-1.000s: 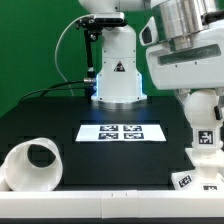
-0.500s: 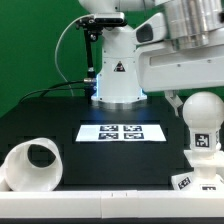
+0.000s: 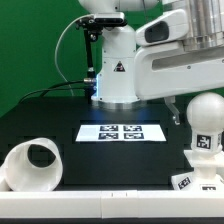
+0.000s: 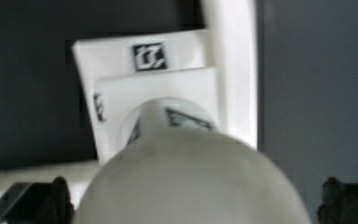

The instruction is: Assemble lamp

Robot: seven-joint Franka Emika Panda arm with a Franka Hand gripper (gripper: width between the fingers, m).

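The round-headed bulb point(image 3: 206, 115) stands upright on the flat square base point(image 3: 196, 180) at the exterior view's right, near the table's front. In the wrist view the bulb's head point(image 4: 185, 170) fills the middle, with the tagged base point(image 4: 146, 58) beyond it, toward the top of the frame. My gripper point(image 4: 190, 202) hangs straight above the bulb, open. Its dark fingertips point(image 4: 34, 200) stand on either side of the head, clear of it. The hollow tapered shade point(image 3: 32, 165) lies on its side at the exterior view's front left, opening toward the camera.
The marker board point(image 3: 121, 132) lies flat mid-table. The robot's white pedestal point(image 3: 118, 78) stands behind it with a black cable at its left. The black table's front edge runs just below the shade and the base.
The gripper has opened wider. The bulb's round head now shows in full. Bulb, base and shade have stayed in place.
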